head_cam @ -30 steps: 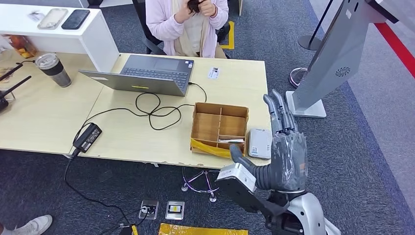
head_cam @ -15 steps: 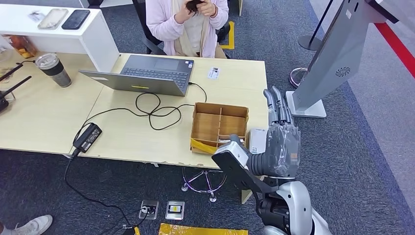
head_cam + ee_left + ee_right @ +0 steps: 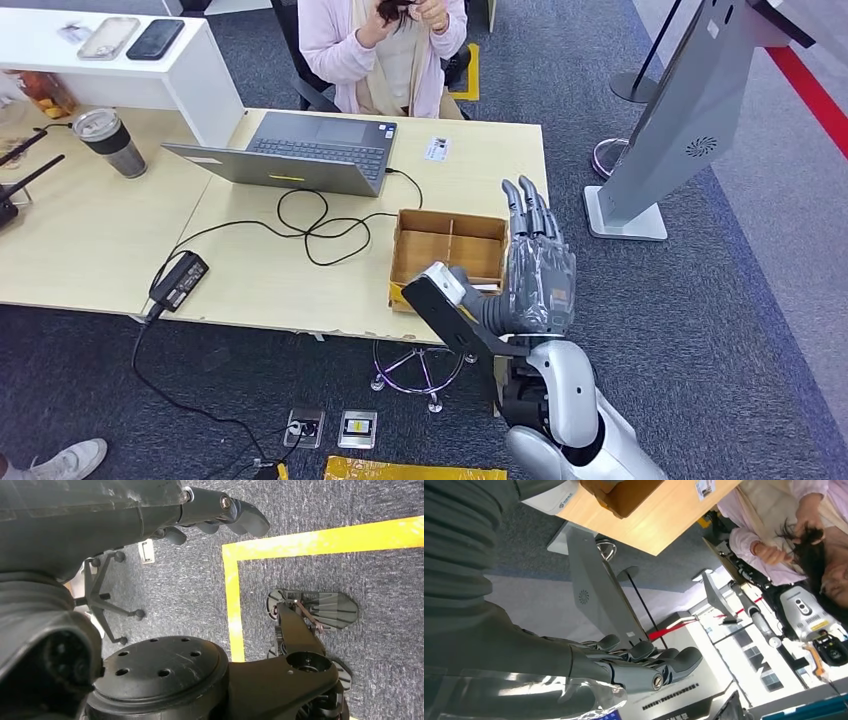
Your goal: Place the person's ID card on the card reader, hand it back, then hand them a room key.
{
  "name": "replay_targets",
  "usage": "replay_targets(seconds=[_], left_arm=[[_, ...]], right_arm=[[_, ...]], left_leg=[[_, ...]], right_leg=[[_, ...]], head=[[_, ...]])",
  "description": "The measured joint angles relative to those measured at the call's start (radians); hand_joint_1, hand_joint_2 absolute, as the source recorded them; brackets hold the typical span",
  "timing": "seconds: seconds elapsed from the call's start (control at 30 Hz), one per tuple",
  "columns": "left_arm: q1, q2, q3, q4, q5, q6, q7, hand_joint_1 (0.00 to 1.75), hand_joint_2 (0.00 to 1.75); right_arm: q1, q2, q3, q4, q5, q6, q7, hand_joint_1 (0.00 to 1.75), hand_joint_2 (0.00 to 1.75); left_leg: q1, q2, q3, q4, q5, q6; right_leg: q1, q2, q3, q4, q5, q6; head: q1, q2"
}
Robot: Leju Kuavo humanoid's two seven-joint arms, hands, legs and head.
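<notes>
The right hand [image 3: 535, 270], fingers straight and holding nothing, hovers over the wooden organiser [image 3: 450, 255]; next, reach the ID card [image 3: 436, 149].

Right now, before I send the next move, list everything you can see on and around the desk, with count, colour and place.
ID card: one, white, far desk edge in front of the person.
Wooden tray: one, brown, compartmented, near desk edge, partly behind the right hand.
Laptop: one, grey, open, desk centre.
Power brick: one, black, near edge, cable looping to the laptop.
Tumbler: one, grey with clear lid, adjoining desk.
Phones: two, one pale, one black, on the white counter.
Kiosk stand: one, grey, on the carpet beside the desk.
Person: one, pink top, seated behind the desk, hands raised.
Right hand: open, fingers straight, raised over the tray's end.
Left hand: hanging over the carpet.
</notes>
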Motion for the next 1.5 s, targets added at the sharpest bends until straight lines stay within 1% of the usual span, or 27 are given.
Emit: replay_targets(seconds=[0.5,0.8,1.07,1.5], left_arm=[[-0.002,0.005,-0.028,0.0,-0.008,-0.008,0.0,0.0,0.0],[-0.002,0.007,-0.042,0.0,-0.009,-0.014,0.0,0.0,0.0],[-0.002,0.015,-0.052,0.0,-0.008,-0.015,0.0,0.0,0.0],[-0.002,0.024,-0.054,0.0,-0.005,-0.013,0.0,0.0,0.0]], right_arm=[[-0.021,0.068,0.032,0.188,-0.023,0.004,-0.019,0.0,1.75],[-0.026,0.089,0.054,0.255,-0.033,0.005,-0.033,0.0,1.75],[-0.038,0.106,0.081,0.311,-0.064,-0.008,-0.075,0.0,1.75],[-0.082,0.119,0.129,0.414,-0.107,-0.024,-0.112,0.0,1.75]], left_leg=[[0.0,0.0,-0.001,0.0,0.0,0.0],[0.0,0.0,-0.001,0.0,0.0,0.0],[0.0,0.0,-0.001,0.0,0.0,0.0],[0.0,0.0,-0.001,0.0,0.0,0.0]], right_leg=[[0.0,0.0,-0.001,0.0,0.0,0.0],[0.0,0.0,-0.001,0.0,0.0,0.0],[0.0,0.0,-0.001,0.0,0.0,0.0],[0.0,0.0,-0.001,0.0,0.0,0.0]], head=[[0.0,0.0],[0.0,0.0],[0.0,0.0],[0.0,0.0]])
